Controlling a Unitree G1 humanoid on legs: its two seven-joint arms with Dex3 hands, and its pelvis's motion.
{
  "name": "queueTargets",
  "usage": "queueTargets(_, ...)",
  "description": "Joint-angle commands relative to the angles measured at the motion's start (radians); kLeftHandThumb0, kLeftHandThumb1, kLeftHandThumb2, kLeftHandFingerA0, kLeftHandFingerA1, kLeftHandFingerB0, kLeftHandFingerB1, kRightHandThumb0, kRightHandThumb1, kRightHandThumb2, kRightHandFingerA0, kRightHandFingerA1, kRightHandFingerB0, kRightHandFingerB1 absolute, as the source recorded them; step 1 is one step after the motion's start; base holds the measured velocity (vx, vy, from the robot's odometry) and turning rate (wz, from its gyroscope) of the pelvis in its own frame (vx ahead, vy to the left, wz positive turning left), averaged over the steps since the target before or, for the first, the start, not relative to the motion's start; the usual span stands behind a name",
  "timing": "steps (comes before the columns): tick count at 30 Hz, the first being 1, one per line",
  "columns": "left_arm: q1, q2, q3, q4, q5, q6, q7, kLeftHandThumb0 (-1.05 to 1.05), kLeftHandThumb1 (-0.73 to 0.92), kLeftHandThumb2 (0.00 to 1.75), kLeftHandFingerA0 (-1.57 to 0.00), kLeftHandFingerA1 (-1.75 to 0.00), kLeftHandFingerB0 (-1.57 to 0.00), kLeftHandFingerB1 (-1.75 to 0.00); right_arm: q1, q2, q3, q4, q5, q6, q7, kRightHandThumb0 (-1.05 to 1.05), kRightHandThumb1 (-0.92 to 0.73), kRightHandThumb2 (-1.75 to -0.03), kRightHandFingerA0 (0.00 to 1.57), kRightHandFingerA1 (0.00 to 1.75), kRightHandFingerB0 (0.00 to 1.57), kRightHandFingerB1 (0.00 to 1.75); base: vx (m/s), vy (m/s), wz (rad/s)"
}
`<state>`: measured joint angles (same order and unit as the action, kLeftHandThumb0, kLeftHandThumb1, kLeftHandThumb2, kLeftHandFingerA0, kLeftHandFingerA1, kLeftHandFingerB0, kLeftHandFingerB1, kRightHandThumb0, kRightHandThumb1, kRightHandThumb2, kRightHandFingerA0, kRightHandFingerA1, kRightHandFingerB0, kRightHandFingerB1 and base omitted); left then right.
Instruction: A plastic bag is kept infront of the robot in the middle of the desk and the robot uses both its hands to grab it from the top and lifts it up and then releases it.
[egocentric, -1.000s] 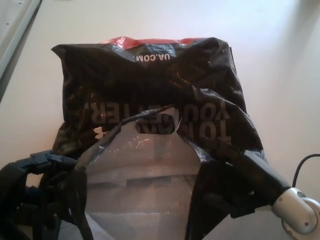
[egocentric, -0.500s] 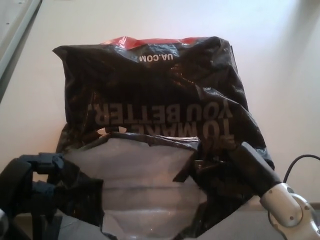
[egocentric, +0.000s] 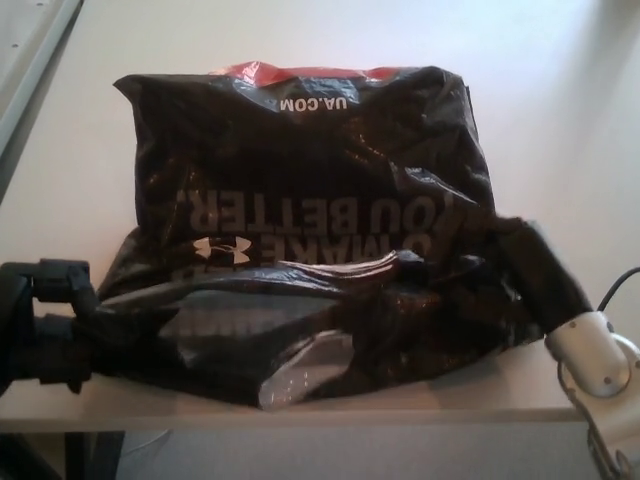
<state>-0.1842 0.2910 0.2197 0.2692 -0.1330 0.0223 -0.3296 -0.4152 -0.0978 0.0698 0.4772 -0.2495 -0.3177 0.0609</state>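
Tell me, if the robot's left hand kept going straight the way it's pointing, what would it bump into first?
The left hand points toward the middle of the picture, and right there is the black plastic bag. It would push straight into the bag's crumpled near edge, which it already seems to touch. Depth is hard to judge here.

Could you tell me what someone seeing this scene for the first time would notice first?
The eye goes straight to the large black plastic bag slumped across the middle of the pale desk, with upside-down lettering, a white logo and a red strip along its far edge. Next come the robot's black left hand at the bag's near left corner and its right hand against the near right edge, the silver wrist joint showing below it.
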Motion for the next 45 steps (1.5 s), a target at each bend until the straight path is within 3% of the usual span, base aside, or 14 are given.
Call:
queueTargets(1,-0.069,0.025,0.042,-0.046,-0.036,0.042,0.038,-0.62,0.09,0.91,-1.57,-1.52,-1.56,-1.51,-0.088,-0.049,-0.075,0.037,0.082,-0.092,-0.011,-0.15,-0.71,-0.58,0.77,1.75,0.65,1.75,0.0,0.0,0.0)
queueTargets(9,-0.126,0.056,0.08,-0.178,-0.061,0.139,0.04,-0.28,0.37,0.79,-1.15,-1.75,-0.91,-1.75,-0.2,-0.061,-0.126,0.0,0.109,-0.035,-0.015,-0.16,-0.69,-0.57,0.79,1.75,0.63,1.75,0.0,0.0,0.0)
queueTargets(12,-0.199,0.084,0.085,-0.232,-0.061,0.183,0.05,-0.24,0.38,0.86,-1.34,-1.51,-1.1,-1.4,-0.306,-0.058,-0.157,0.04,0.132,-0.01,-0.029,-0.17,-0.69,-0.58,0.83,1.75,0.66,1.75,0.0,0.0,0.0)
queueTargets(13,-0.222,0.088,0.085,-0.245,-0.061,0.201,0.056,-0.09,0.5,0.72,-0.98,-1.75,-0.7,-1.75,-0.334,-0.062,-0.162,0.058,0.131,-0.025,-0.03,-0.17,-0.7,-0.59,0.84,1.75,0.68,1.75,0.0,0.0,0.0)
queueTargets(18,-0.387,0.101,0.066,-0.262,-0.028,0.268,0.12,-0.1,0.51,0.66,-1.0,-1.75,-0.73,-1.75,-0.497,-0.089,-0.167,0.134,0.112,-0.009,-0.041,-0.26,-0.7,-0.57,0.8,1.75,0.64,1.75,0.0,0.0,0.0)
queueTargets(19,-0.42,0.1,0.05,-0.243,0.0,0.244,0.132,-0.12,0.39,0.88,-1.33,-1.46,-1.11,-1.35,-0.512,-0.087,-0.171,0.124,0.12,0.004,-0.043,-0.23,-0.69,-0.58,0.8,1.75,0.62,1.75,0.0,0.0,0.0)
queueTargets(20,-0.439,0.099,0.038,-0.234,0.022,0.229,0.146,-0.11,0.49,0.7,-0.99,-1.72,-0.78,-1.73,-0.526,-0.083,-0.175,0.125,0.128,0.014,-0.044,-0.23,-0.68,-0.58,0.79,1.75,0.61,1.75,0.0,0.0,0.0)
queueTargets(31,-0.661,0.107,0.004,-0.131,0.024,0.248,0.156,-0.07,0.44,0.82,-1.0,-1.75,-0.75,-1.75,-0.66,-0.124,-0.161,0.215,0.111,0.015,-0.053,-0.26,-0.7,-0.57,0.81,1.75,0.66,1.75,0.0,0.0,0.0)
queueTargets(33,-0.715,0.114,0.002,-0.103,0.029,0.277,0.171,-0.08,0.44,0.81,-0.98,-1.75,-0.71,-1.75,-0.688,-0.129,-0.16,0.23,0.104,0.029,-0.066,-0.34,-0.48,-0.84,1.14,1.4,0.98,1.3,0.0,0.0,0.0)
queueTargets(35,-0.76,0.11,0.008,-0.068,0.024,0.276,0.188,-0.05,0.45,0.78,-1.0,-1.75,-0.68,-1.75,-0.714,-0.137,-0.158,0.264,0.101,-0.023,-0.071,-0.28,-0.67,-0.56,0.82,1.75,0.66,1.72,0.0,0.0,0.0)
queueTargets(41,-0.823,0.114,-0.004,-0.05,0.042,0.316,0.221,-0.05,0.44,0.79,-0.94,-1.75,-0.69,-1.75,-0.748,-0.139,-0.159,0.269,0.112,0.018,-0.073,-0.3,-0.66,-0.57,0.83,1.74,0.68,1.72,0.0,0.0,0.0)
queueTargets(43,-0.836,0.114,-0.004,-0.003,0.037,0.251,0.205,-0.07,0.42,0.82,-0.98,-1.75,-0.72,-1.75,-0.755,-0.134,-0.167,0.275,0.133,0.026,-0.056,-0.35,-0.46,-0.84,1.16,1.41,1.0,1.31,0.0,0.0,0.0)
queueTargets(44,-0.844,0.11,-0.004,0.001,0.036,0.252,0.213,-0.07,0.41,0.84,-0.97,-1.75,-0.72,-1.75,-0.757,-0.135,-0.165,0.27,0.133,0.043,-0.052,-0.31,-0.67,-0.57,0.83,1.75,0.67,1.73,0.0,0.0,0.0)
queueTargets(45,-0.854,0.107,-0.005,0.007,0.036,0.256,0.217,-0.07,0.41,0.86,-0.96,-1.75,-0.73,-1.75,-0.759,-0.133,-0.166,0.267,0.139,0.059,-0.046,-0.36,-0.47,-0.84,1.14,1.4,0.98,1.3,0.0,0.0,0.0)
